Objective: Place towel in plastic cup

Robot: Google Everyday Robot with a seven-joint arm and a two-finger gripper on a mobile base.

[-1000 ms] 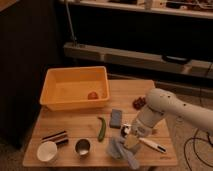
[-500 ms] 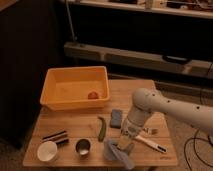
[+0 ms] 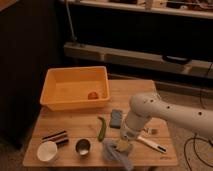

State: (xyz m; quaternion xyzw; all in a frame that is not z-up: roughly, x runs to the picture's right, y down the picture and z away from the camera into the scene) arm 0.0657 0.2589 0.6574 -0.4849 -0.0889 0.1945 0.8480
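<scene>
Leftward since earlier, gripper [image 3: 123,145] meets one crumpled grey-blue towel [image 3: 116,152]; grip unclear. One white plastic cup [image 3: 47,151], one metal cup [image 3: 82,147].

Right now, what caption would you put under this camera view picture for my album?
Robot arm meets the gray towel at the table's front edge, white plastic cup waiting to the left.

You see a light wooden worktop [image 3: 75,125] with faint plank lines. On it the bin [image 3: 55,102] is orange with a small red item [image 3: 93,95] inside. The cup [image 3: 47,151] is white, the tin [image 3: 82,147] beside it metallic grey. The pepper [image 3: 102,128] is green, the sponge [image 3: 116,118] grey-blue. The towel [image 3: 111,151] is pale blue-grey, and above it sits your tool [image 3: 123,145], tan on a white arm [image 3: 165,112]. The pen [image 3: 152,145] is white with a dark tip.
</scene>
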